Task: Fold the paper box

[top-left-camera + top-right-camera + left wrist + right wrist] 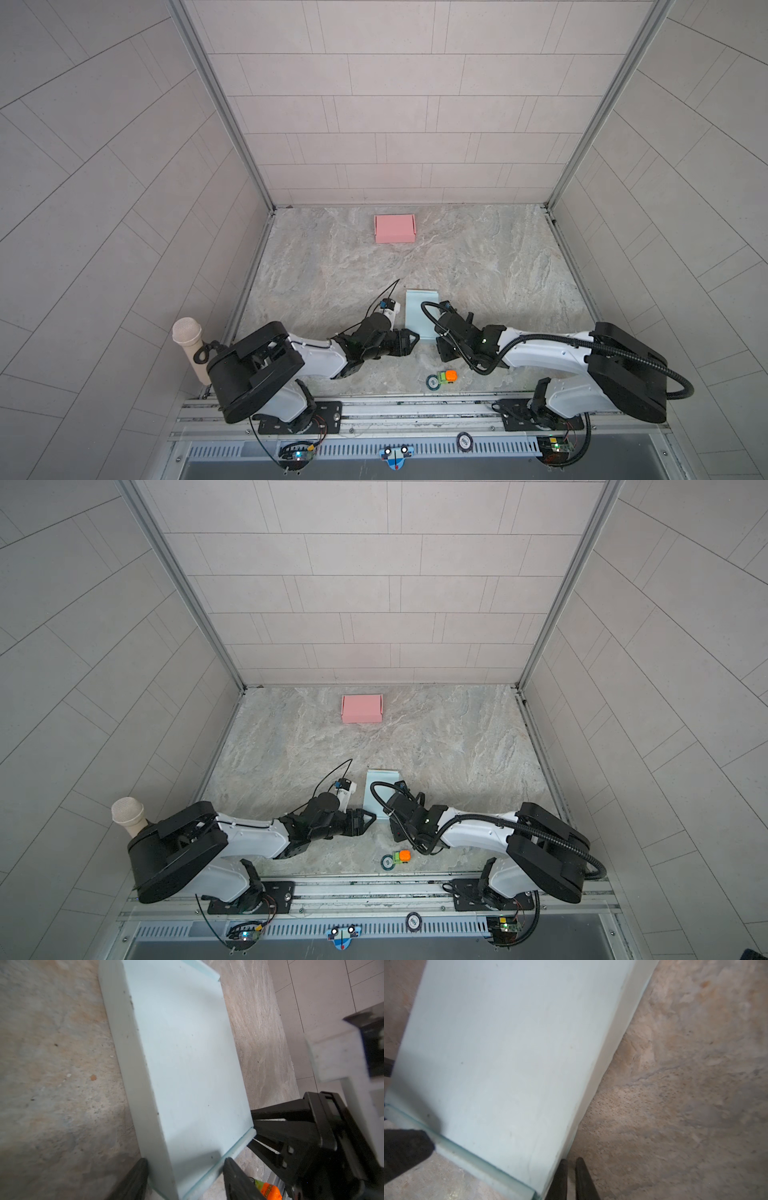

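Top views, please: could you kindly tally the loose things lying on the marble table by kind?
Paper boxes: 2 (pink box, light blue box)
Orange-and-green item: 1
Teal ring: 1
Total: 4

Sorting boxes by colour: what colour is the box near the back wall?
The box is pink; clearest in a top view.
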### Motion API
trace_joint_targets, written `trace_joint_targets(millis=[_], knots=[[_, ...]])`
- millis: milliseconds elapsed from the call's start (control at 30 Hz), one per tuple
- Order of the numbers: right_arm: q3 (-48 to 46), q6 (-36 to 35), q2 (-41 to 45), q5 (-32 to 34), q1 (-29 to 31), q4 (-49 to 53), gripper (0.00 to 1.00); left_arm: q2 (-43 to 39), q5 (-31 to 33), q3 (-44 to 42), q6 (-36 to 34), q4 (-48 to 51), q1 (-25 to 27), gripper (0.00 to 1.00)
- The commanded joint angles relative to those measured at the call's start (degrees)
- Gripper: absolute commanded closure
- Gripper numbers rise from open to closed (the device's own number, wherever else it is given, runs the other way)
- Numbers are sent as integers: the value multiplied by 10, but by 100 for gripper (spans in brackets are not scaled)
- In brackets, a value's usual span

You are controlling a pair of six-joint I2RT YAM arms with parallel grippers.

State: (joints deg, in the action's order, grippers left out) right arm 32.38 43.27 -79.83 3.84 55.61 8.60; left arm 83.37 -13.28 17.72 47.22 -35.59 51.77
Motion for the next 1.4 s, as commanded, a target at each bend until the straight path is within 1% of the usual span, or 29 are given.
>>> trace_joint_targets(millis=[0,67,133,233,333,467,567,633,700,833,967,1133,1233,1367], knots=[[26,13,0,-51,23,-91,86,8,-45,11,16,-43,22,40],[8,19,10,-57,24,-121,86,8,-47,9,17,-44,23,40],[-8,19,22,-54,23,-123,86,-2,-44,7,10,-29,21,40],[-23,9,46,-31,22,-85,86,-26,-38,6,-13,17,7,37],[-37,-1,74,-10,11,-46,85,-48,-51,-2,-29,40,-24,34],[-72,2,111,-19,-33,-45,83,-86,-68,-7,-66,102,-77,24],[-86,-7,131,-41,-75,-41,83,-127,-62,13,-108,181,-102,18],[-79,-20,138,-44,-94,-28,82,-144,-50,37,-140,235,-109,17],[-68,-31,134,-44,-111,-19,82,-146,-49,56,-158,259,-119,16],[-54,-36,108,-54,-149,-31,84,-116,-66,98,-177,270,-138,17],[-38,-41,76,-56,-167,-47,85,-65,-98,135,-180,246,-155,18],[-9,-50,35,-57,-191,-64,87,5,-120,188,-185,231,-159,19],[10,-53,-1,-66,-211,-80,88,49,-138,212,-179,212,-164,19],[28,-51,-56,-84,-231,-99,88,92,-144,236,-175,200,-171,19]])
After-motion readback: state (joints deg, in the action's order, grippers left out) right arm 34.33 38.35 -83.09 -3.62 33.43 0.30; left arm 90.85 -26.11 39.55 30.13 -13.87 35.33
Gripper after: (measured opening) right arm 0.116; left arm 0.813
